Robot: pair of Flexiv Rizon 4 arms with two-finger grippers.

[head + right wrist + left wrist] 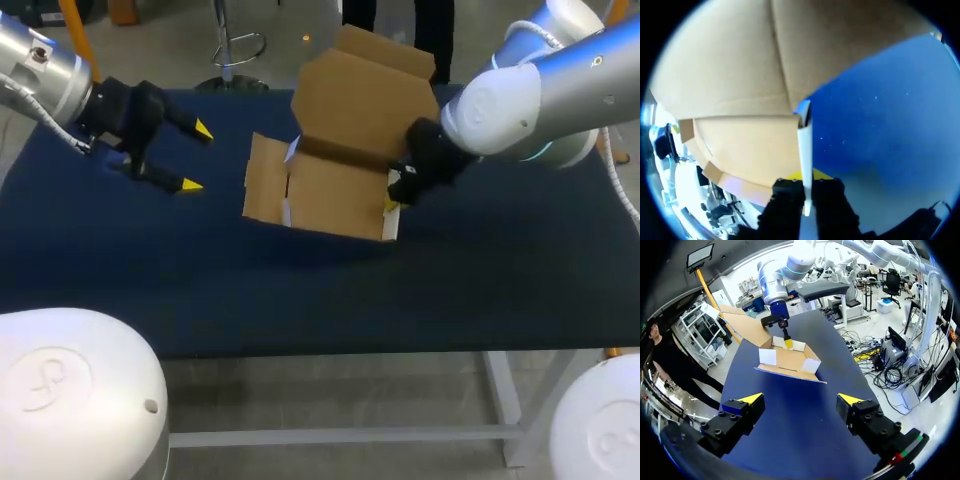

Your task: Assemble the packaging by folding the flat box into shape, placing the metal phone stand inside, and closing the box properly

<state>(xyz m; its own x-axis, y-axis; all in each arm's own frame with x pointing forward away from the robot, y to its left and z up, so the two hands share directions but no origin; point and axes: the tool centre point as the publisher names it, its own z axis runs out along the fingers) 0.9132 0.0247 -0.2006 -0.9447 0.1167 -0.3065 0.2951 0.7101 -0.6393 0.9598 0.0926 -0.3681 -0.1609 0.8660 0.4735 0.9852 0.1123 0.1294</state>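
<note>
The brown cardboard box [335,190] lies partly folded at the middle of the table, its lid [365,95] raised at the back and a side flap [265,185] spread out to the left. My right gripper [395,197] is shut on the box's right side wall [804,150], a thin panel standing edge-on between its fingers. To the left of the box and clear of it, my left gripper [190,158] is open and holds nothing. In the left wrist view the box [787,362] lies ahead of the open left gripper [800,400]. No phone stand is in view.
The dark blue table top [300,300] stretches bare in front of the box as far as its front edge. The two white arm bases [75,395] stand below that edge at the left and right.
</note>
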